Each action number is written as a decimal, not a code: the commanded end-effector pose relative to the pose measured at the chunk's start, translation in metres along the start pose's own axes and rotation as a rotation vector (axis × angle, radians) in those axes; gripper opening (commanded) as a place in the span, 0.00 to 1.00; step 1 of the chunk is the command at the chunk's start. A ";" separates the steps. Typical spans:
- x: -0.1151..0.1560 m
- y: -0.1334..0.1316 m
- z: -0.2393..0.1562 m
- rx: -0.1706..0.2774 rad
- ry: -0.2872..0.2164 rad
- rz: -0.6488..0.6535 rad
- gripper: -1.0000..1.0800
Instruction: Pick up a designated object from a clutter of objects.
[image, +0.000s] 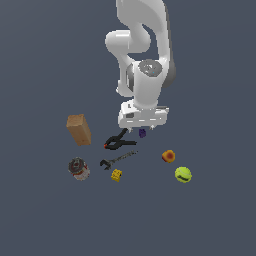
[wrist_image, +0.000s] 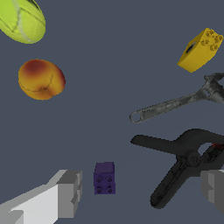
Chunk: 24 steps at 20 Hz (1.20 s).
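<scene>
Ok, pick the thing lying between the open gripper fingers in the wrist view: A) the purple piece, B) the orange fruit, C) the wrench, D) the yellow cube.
A: the purple piece sits on the floor between the two fingers of the gripper, untouched, with the black clamp beside it.

Light was even and soft; renders looked sharp, without glare, the dark grey floor (image: 40, 215) nearly shadowless.
</scene>
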<state>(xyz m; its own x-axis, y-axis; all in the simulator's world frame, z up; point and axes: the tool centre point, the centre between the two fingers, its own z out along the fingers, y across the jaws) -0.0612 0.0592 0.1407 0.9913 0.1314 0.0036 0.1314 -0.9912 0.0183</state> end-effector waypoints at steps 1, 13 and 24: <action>-0.013 -0.008 0.018 0.004 0.000 -0.008 0.96; -0.057 -0.029 0.064 0.017 -0.003 -0.029 0.96; -0.061 -0.030 0.073 0.018 -0.004 -0.031 0.96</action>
<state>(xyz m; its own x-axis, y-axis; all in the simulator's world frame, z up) -0.1249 0.0800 0.0697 0.9869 0.1616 -0.0002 0.1616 -0.9869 0.0004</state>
